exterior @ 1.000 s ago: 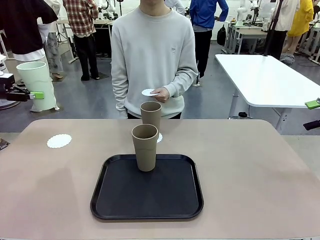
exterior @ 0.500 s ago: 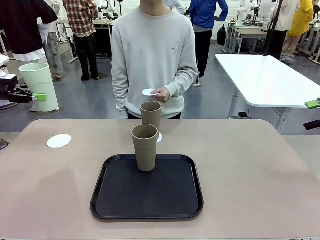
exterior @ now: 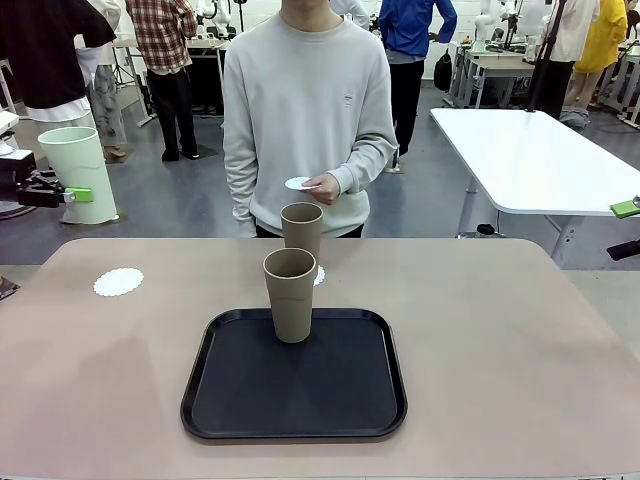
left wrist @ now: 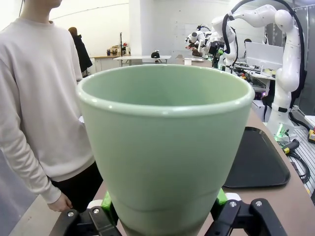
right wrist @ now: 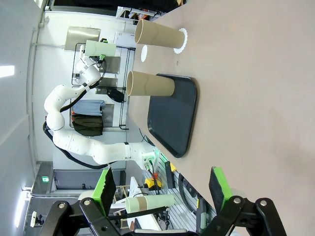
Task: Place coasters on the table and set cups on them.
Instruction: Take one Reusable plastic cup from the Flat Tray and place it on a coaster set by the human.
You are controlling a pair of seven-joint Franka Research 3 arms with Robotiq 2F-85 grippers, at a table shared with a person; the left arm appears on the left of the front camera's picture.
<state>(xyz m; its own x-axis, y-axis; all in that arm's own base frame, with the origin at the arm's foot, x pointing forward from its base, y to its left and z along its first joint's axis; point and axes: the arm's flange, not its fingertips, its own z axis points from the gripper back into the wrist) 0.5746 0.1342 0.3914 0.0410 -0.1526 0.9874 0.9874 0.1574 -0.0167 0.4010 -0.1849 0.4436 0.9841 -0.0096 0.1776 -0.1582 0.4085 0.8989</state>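
My left gripper (exterior: 55, 193) is shut on a pale mint green cup (exterior: 77, 172) and holds it in the air past the table's far left corner. In the left wrist view the cup (left wrist: 165, 147) rises between my green pads (left wrist: 107, 202). A lacy white coaster (exterior: 118, 281) lies bare on the table (exterior: 500, 330) at the left. One brown cup (exterior: 302, 232) stands on a coaster (exterior: 319, 276) behind the tray. Another brown cup (exterior: 290, 293) stands on the black tray (exterior: 300, 385). The person's hand holds a third coaster (exterior: 297, 184). My right gripper (right wrist: 162, 189) stands open and holds nothing, at the right edge (exterior: 626, 228).
The person stands at the table's far side, just behind the cups. A white rectangular table (exterior: 540, 160) is at the back right. Bare tabletop lies to the right and left of the tray (right wrist: 174, 115). Other people stand farther back.
The mint cup in my left gripper has shifted very slightly and stands a little more upright. Nothing else has moved.
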